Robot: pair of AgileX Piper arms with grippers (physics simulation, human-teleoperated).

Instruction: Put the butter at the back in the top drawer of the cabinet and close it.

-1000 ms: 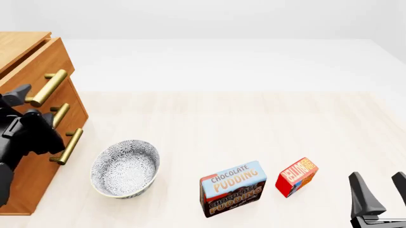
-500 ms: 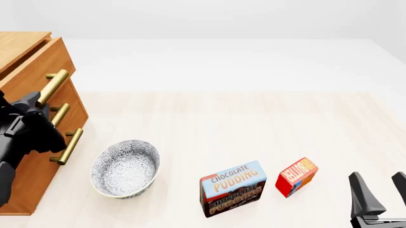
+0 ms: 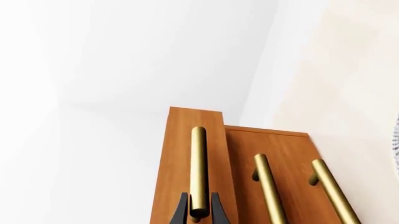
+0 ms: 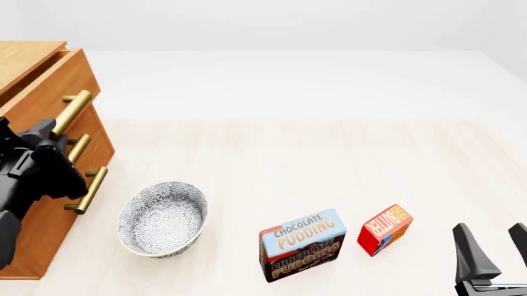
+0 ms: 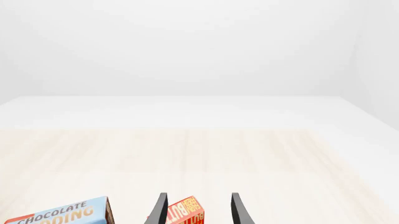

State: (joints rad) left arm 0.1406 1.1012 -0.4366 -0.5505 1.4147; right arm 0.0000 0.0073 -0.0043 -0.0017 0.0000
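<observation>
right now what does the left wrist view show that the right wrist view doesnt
Only the left wrist view shows the cabinet, with its three brass handles, and the left gripper, whose fingers sit on either side of the top drawer handle; whether they are clamped on it cannot be told.

Only the right wrist view shows the butter, seen between the open fingers of the right gripper, and part of the chocolate pudding box beside it.

Both show the light tabletop and the plain white background.
</observation>
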